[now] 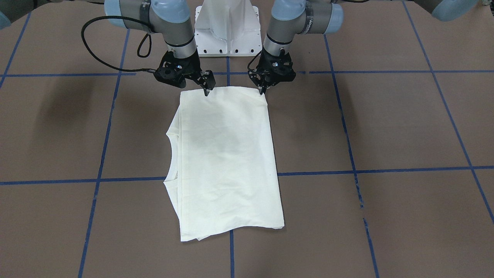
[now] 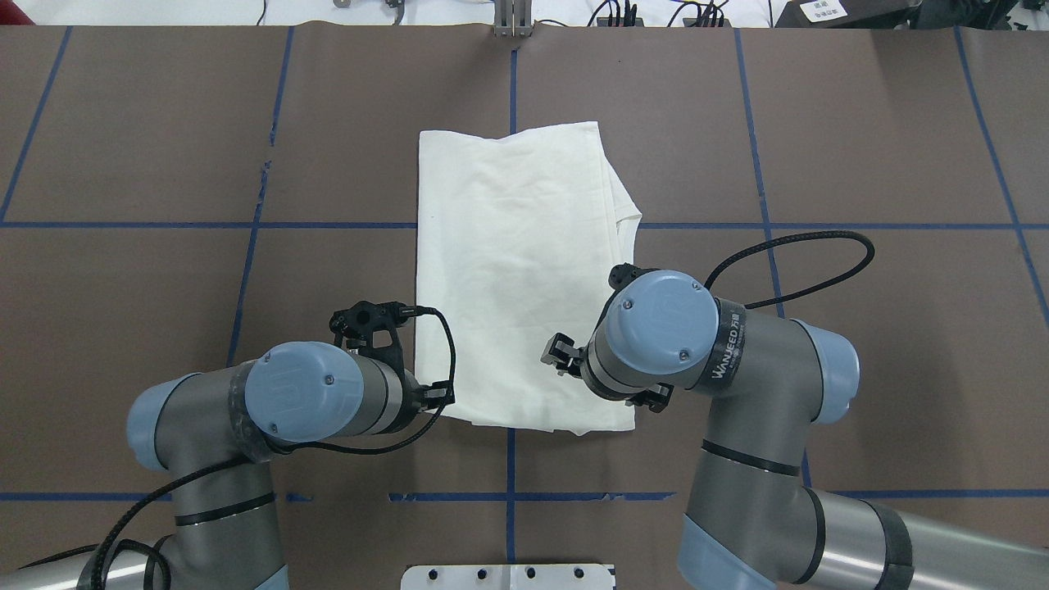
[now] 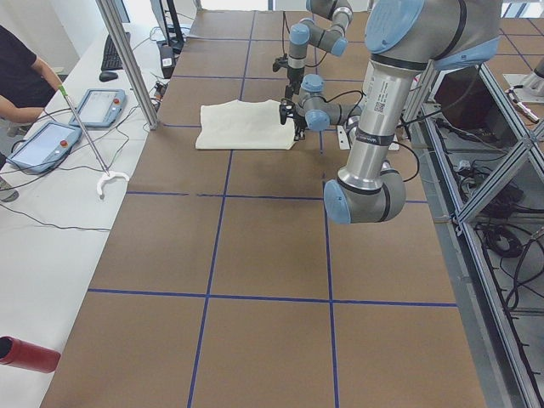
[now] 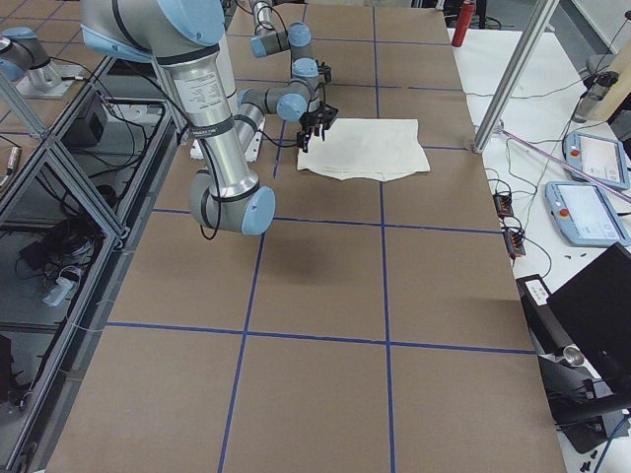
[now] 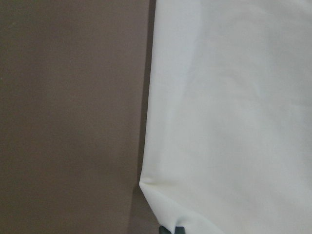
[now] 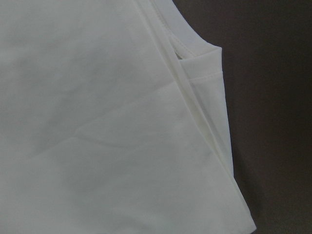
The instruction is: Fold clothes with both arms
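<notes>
We judge that the left arm (image 1: 287, 23), jaws shut, and right arm (image 1: 171, 23), jaws wide open, at the 6 o'clock corners of the shirt (image 2: 512, 270) seen overhead, must pinch every layer and lift evenly toward 12, the shirt lying in the middle of the desk (image 2: 123, 123) as a cream rectangle, plain side up, collar at 3 o'clock.

1. My right arm (image 2: 762, 385) carries one readable marking. A black band (image 2: 725, 348), at 4 o'clock from the light-blue joint cap (image 2: 664, 315), bears white letters that read "WANJEED". The small characters after them are too fine to read.
2. My left arm (image 1: 287, 23) carries a like band (image 1: 310, 21), at 3 o'clock from its grey tube. Its white print is too blurred to read.
3. In both side views, the near arm's upright tube carries a small printed label (image 3: 378, 98), which is illegible.
</notes>
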Motion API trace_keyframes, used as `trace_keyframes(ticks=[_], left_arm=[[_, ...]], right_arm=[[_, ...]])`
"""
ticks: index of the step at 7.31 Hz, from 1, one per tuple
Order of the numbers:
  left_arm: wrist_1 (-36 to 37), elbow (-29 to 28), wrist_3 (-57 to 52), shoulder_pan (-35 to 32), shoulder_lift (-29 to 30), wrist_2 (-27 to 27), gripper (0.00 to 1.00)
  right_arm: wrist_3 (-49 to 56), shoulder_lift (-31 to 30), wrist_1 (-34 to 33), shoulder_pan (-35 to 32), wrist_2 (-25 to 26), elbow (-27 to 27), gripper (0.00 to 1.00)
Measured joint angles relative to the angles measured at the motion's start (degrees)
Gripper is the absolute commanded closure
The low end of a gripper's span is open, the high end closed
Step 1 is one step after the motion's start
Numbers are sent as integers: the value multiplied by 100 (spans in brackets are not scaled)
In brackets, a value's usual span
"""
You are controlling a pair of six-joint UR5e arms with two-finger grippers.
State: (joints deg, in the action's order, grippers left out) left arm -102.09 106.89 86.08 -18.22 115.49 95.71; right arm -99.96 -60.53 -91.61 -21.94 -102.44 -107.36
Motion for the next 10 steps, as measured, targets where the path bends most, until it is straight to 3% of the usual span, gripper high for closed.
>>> trace_keyframes(ticks=[10], left_arm=[[-4, -19, -3, 10, 44, 0, 100]], right_arm=[[-357, -356, 363, 381, 301, 185, 0]])
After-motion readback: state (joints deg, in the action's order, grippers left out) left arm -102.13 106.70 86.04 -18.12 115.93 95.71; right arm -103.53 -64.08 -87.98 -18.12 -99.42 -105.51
